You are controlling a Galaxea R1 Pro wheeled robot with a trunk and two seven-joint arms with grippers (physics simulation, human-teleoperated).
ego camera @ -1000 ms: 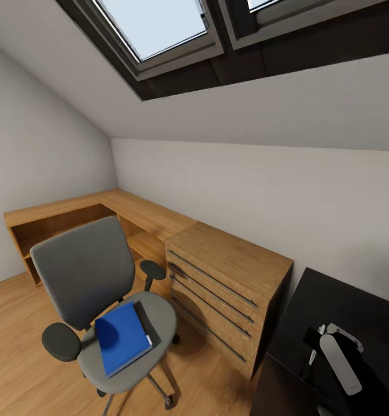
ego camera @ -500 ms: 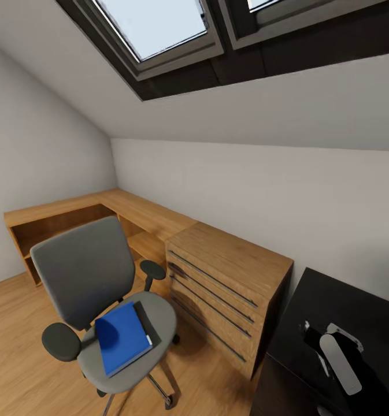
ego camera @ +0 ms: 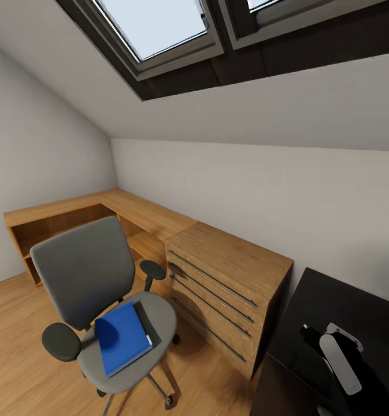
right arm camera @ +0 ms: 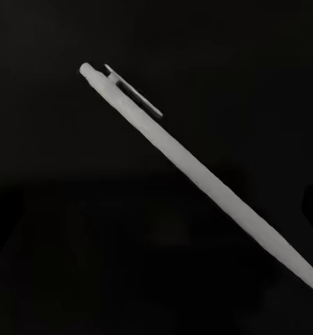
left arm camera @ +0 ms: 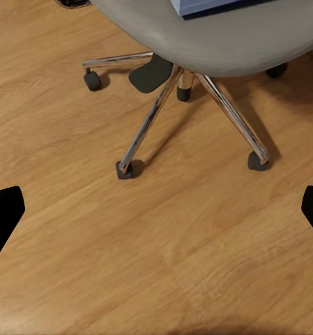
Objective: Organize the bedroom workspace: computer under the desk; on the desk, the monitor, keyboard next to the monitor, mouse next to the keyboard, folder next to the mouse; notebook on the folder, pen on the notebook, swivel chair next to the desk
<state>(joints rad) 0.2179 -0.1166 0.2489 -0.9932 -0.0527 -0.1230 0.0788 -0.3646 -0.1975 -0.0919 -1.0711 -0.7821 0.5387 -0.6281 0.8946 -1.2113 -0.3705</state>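
Note:
The swivel chair (ego camera: 84,271) stands on the wooden floor at the left, with the blue folder (ego camera: 122,338) flat on its seat over a dark flat thing. Its seat (left arm camera: 233,42) and chrome base (left arm camera: 153,115) also show in the left wrist view, where my left gripper (left arm camera: 156,216) hangs open above the floor. The black desk (ego camera: 333,306) is at the lower right. My right gripper (ego camera: 312,341) hovers over it, open. In the right wrist view a white pen (right arm camera: 198,167) lies loose on the black desk top (right arm camera: 72,244), clear of the fingers.
A light wooden drawer cabinet (ego camera: 229,289) stands between the chair and the black desk. A wooden corner shelf unit (ego camera: 102,214) runs along the far walls. Skylights (ego camera: 154,23) sit in the sloped ceiling. Open floor (ego camera: 15,358) lies left of the chair.
The white pen that showed at my right gripper's tip in the head view is gone from there; it now lies free on the desk. The chair and folder have not moved.

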